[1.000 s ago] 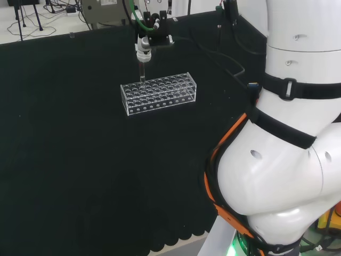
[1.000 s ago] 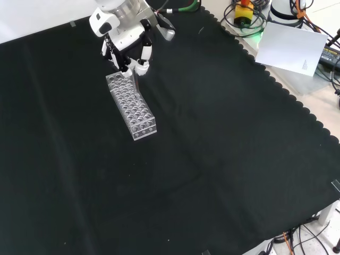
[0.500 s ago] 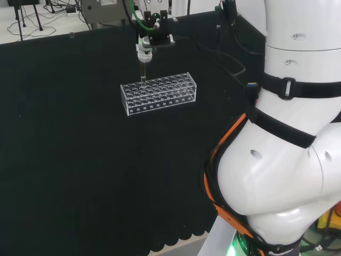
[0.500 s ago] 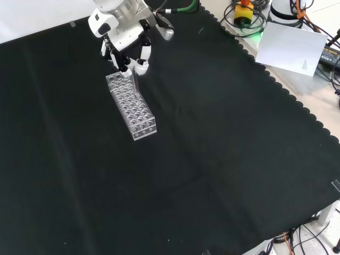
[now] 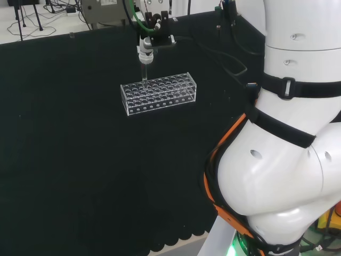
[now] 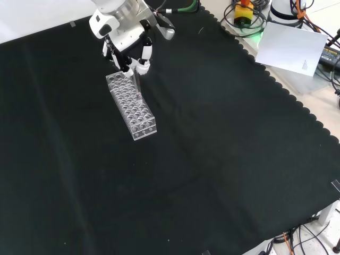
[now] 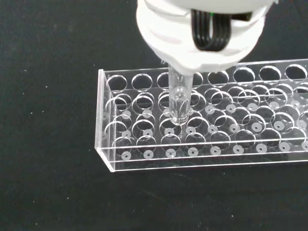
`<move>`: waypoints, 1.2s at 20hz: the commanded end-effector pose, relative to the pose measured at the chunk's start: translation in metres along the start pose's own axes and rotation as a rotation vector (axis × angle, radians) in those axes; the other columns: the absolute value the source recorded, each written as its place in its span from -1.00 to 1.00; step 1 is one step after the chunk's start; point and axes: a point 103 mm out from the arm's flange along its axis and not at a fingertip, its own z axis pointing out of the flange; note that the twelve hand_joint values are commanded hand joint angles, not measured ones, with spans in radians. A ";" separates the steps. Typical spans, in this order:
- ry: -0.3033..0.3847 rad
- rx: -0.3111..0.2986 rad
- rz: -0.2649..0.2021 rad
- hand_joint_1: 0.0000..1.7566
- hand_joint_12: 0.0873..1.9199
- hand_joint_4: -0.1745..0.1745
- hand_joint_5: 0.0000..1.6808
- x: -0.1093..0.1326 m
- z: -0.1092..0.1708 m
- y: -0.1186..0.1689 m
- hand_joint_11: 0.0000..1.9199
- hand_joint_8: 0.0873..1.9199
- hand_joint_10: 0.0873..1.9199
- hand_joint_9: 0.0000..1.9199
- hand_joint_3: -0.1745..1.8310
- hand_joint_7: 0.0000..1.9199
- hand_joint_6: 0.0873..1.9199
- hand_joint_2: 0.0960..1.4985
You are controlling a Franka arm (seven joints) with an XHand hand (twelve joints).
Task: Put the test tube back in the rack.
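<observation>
Change: hand [image 5: 145,49] a little farther right in the head view than a second ago, tube carried along; rack unmoved.
Test tube [image 7: 179,98]: clear glass, upright, pinched at its top; rounded bottom just above the rack's top plate in the wrist view, over a hole near one end of the rack, not yet seated.
Test tube, head view [image 5: 144,73]: hanging straight down from the fingers to the rack's far edge, toward the left end.
Hand, front view [image 6: 130,53]: black and white, fingers curled down round the tube's top, above the rack's far end.
Fingers [image 7: 202,36]: closed on the tube, nothing else held.
Rack [image 5: 159,93]: clear plastic, long, rows of round holes, flat on the cloth; no other tube plainly visible in it.
Rack, front view [image 6: 132,107]: running from the hand down toward the view's middle.
Black cloth [image 6: 212,159]: covering the bench, scalloped at its edge.
Arm links [image 5: 282,133]: large and white, at the head view's right.
</observation>
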 end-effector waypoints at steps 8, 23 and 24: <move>0.015 0.020 -0.017 0.62 0.23 -1.00 0.58 0.009 0.007 -0.004 -0.27 -0.75 -0.67 0.40 -0.82 0.83 -0.67 0.22; 0.009 0.027 -0.019 0.61 0.23 -1.00 0.58 0.009 0.008 -0.001 -0.27 -0.74 -0.66 0.40 -0.82 0.83 -0.66 0.22; 0.009 0.028 -0.020 0.61 0.23 -1.00 0.58 0.009 0.009 -0.001 -0.27 -0.74 -0.66 0.40 -0.82 0.83 -0.66 0.22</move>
